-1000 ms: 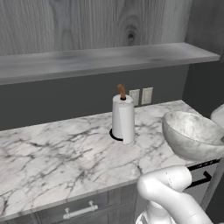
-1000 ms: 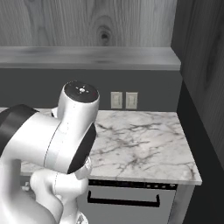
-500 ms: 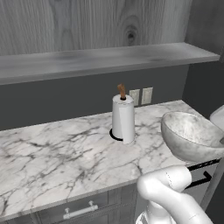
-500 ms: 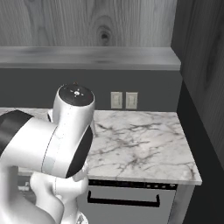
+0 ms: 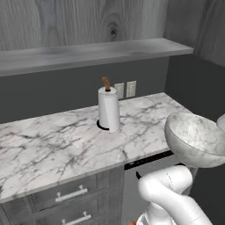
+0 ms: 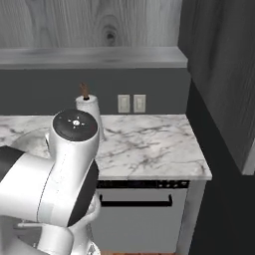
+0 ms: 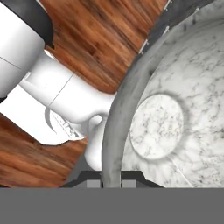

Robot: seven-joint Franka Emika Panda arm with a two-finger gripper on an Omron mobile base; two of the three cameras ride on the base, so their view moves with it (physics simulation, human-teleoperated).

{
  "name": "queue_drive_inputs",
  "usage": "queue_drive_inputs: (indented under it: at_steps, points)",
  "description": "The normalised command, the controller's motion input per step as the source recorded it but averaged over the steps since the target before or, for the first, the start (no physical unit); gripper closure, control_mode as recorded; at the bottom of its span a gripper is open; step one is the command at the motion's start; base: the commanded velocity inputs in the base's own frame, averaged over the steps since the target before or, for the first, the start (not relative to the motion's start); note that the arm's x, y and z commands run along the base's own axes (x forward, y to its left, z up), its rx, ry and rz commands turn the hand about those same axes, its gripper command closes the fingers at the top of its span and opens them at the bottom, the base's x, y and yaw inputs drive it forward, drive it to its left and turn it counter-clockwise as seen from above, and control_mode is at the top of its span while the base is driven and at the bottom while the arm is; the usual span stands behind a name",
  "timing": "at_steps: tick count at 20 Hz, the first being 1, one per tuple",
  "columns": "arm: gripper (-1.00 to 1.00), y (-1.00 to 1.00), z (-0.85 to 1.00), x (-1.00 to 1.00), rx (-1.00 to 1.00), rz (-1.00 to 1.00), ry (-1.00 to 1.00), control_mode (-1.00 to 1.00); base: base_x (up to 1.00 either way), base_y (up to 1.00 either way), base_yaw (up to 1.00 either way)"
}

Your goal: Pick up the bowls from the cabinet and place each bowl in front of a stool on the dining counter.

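I hold the marbled bowl [image 5: 195, 138] in the air off the right end of the marble counter [image 5: 57, 145], just past its front corner and a little above its top, with the bowl's hollow tilted toward the left base camera. In the hand view the gripper [image 7: 111, 181] sits at the bottom edge, its fingers pressed together on the bowl's grey rim [image 7: 114, 131], one tip on each side of the wall; the bowl's flat round floor [image 7: 157, 126] lies just to the right of the rim, and wooden flooring [image 7: 105, 39] shows beyond it. On the counter, near its back edge, a paper-towel roll [image 5: 108, 108] stands upright on a dark base, with a brown spindle tip above it. Two wall sockets [image 5: 125, 89] sit on the dark wall just beside the roll. Above the counter runs the long grey shelf [image 5: 92, 52], backed by wood-grain panelling [image 5: 79, 19]. Below the counter's front edge are grey drawers [image 5: 70, 195] with silver handles, and to their right a dishwasher front [image 6: 139, 209] with a dark handle.
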Motion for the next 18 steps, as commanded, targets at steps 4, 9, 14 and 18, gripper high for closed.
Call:
queue_drive_inputs:
  at_steps: [4,9,14,18]
  points:
    - [1.0,0.0,0.0,0.0,0.0,0.0,0.0,1.0,-0.63,-0.48,-0.49]
    - [1.0,0.0,0.0,0.0,0.0,0.0,0.0,1.0,0.01,-0.51,-0.88]
    - [1.0,0.0,0.0,0.0,0.0,0.0,0.0,1.0,0.0,-0.48,-0.91]
    - [1.0,0.0,0.0,0.0,0.0,0.0,0.0,1.0,0.0,-0.52,-0.9]
